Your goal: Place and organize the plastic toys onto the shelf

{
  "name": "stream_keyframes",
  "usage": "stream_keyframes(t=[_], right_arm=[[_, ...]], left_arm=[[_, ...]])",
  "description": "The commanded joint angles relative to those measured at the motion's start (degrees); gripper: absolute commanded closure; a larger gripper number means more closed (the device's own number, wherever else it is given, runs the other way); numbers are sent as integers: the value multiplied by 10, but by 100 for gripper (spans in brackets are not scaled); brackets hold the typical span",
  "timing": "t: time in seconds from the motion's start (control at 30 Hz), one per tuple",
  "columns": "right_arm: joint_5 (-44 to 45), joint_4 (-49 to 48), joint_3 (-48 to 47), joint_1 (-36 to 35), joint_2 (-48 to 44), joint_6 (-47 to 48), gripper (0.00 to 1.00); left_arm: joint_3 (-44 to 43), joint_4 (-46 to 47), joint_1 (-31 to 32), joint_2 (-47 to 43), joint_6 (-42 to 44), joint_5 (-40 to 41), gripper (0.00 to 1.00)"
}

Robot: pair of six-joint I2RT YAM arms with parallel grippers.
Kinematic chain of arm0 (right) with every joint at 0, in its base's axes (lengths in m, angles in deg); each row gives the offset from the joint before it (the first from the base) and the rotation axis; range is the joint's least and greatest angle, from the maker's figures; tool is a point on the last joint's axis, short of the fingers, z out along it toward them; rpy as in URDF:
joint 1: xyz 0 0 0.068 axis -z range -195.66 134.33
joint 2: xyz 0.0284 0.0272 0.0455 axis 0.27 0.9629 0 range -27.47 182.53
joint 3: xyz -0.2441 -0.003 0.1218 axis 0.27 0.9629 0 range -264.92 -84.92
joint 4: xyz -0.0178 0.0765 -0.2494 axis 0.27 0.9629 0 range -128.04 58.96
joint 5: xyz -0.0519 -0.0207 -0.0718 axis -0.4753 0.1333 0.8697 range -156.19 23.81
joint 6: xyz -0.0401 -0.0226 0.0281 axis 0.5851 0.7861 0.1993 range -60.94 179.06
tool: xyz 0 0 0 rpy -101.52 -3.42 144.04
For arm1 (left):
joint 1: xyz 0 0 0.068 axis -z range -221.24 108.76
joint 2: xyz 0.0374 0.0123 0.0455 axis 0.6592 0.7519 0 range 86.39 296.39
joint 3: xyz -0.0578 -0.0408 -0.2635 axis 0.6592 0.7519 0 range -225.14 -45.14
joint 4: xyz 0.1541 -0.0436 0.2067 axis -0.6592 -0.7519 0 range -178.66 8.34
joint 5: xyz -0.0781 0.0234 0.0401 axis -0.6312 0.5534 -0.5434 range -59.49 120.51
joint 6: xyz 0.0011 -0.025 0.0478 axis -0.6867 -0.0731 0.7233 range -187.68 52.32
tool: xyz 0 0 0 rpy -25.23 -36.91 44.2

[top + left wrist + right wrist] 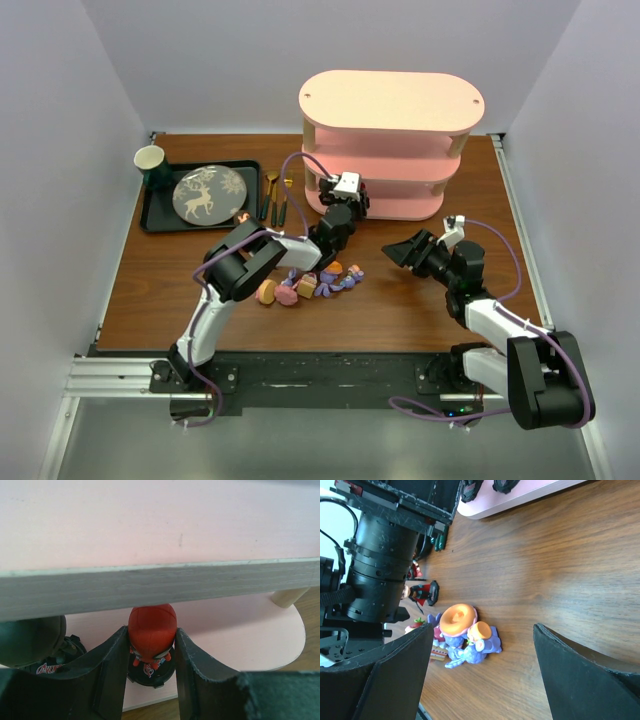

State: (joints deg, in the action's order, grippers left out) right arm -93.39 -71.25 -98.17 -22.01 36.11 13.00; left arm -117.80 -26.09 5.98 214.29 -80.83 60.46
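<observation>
On the table nearest the arm bases, a loose cluster of plastic toys (312,283) lies between the two arms: purple-blue bunnies with pink and orange pieces (one dark figurine (422,592) sits a little apart on the wood). To their right, the right gripper (405,252) hovers above the table, its jaws spread wide and holding nothing. Farther in, the left gripper (151,645) reaches under a board of the pink shelf (390,100), fingers clamped on a red-headed figurine (152,625) whose black base sits on the bottom tier. Just left of it, on the same tier, stands another dark figurine (35,642). A black tray (158,215) lies well left of the shelf.
</observation>
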Motion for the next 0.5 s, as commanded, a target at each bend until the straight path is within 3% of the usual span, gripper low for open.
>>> stream_keyframes(t=[0.0,0.47], right_arm=[[-15,10,-22,1,-11,14,16],[-17,13,-26,1,-11,15,16]], left_arm=[[-23,7,-3,10,13,18,76],[-5,14,-5,1,-3,9,42]])
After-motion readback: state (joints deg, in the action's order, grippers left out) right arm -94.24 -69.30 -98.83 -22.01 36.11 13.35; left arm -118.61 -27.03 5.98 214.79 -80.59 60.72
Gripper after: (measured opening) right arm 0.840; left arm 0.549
